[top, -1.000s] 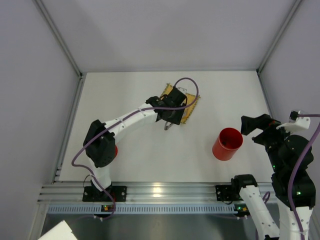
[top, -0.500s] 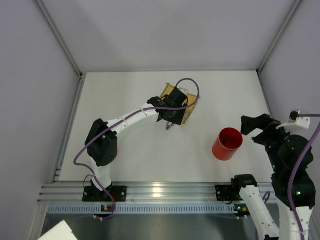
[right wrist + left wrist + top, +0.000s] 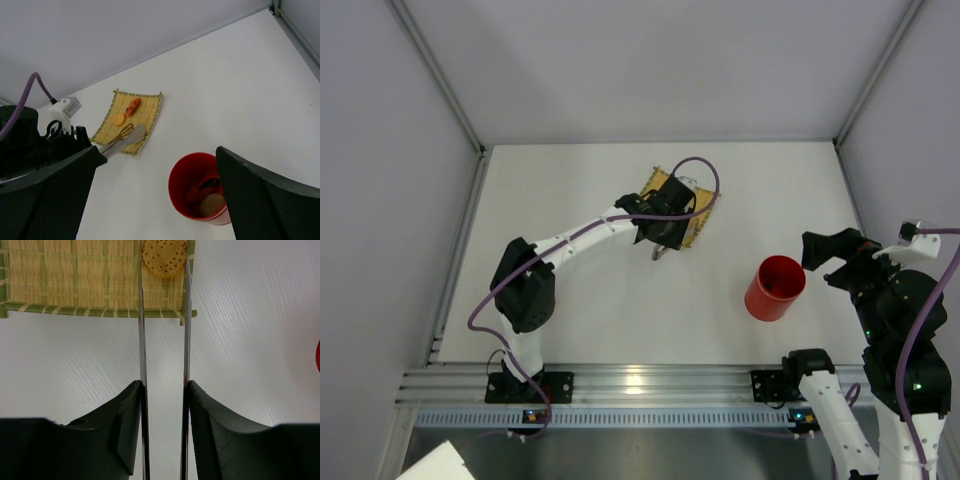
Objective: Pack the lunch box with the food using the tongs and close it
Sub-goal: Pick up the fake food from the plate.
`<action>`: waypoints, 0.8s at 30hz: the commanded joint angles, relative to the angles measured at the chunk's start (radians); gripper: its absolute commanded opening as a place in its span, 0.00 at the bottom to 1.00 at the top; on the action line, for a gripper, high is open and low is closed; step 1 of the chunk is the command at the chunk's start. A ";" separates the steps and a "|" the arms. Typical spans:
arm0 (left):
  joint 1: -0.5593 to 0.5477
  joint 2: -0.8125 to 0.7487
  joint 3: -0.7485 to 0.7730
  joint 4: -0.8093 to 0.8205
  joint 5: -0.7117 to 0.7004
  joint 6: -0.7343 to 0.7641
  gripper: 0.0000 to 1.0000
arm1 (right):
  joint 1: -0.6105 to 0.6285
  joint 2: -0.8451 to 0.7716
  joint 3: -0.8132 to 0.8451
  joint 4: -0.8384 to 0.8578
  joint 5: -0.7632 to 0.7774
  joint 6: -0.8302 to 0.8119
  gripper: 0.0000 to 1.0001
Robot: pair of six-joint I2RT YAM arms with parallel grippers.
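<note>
- Now clamped by the left gripper: the tongs, both slim arms pressed inward.
- Beyond, between the tong tips, a round dotted biscuit on the mat; contact impossible to tell.
- Farther along the mat, an orange-red piece.
- Well to the right, lunch box upright and open on the table, food inside.
- Just beside it, right gripper spread wide, holding nothing.

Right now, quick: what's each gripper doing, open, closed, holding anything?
Left gripper: closed on the tongs.
Right gripper: open, holding nothing.
</note>
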 commanded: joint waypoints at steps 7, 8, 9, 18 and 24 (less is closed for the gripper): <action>0.005 -0.003 0.017 0.027 -0.007 0.006 0.37 | -0.012 -0.013 0.002 -0.011 0.003 -0.003 1.00; 0.005 -0.006 0.019 0.027 -0.012 0.006 0.37 | -0.012 -0.013 0.002 -0.011 0.002 -0.003 0.99; 0.004 -0.015 0.019 0.025 -0.016 0.006 0.36 | -0.012 -0.013 0.002 -0.011 0.003 -0.003 0.99; 0.004 -0.081 0.040 0.016 -0.058 0.024 0.36 | -0.012 -0.008 0.000 -0.006 0.000 -0.003 0.99; 0.004 -0.118 0.046 0.005 -0.052 0.034 0.36 | -0.012 -0.009 -0.003 -0.003 -0.003 0.002 0.99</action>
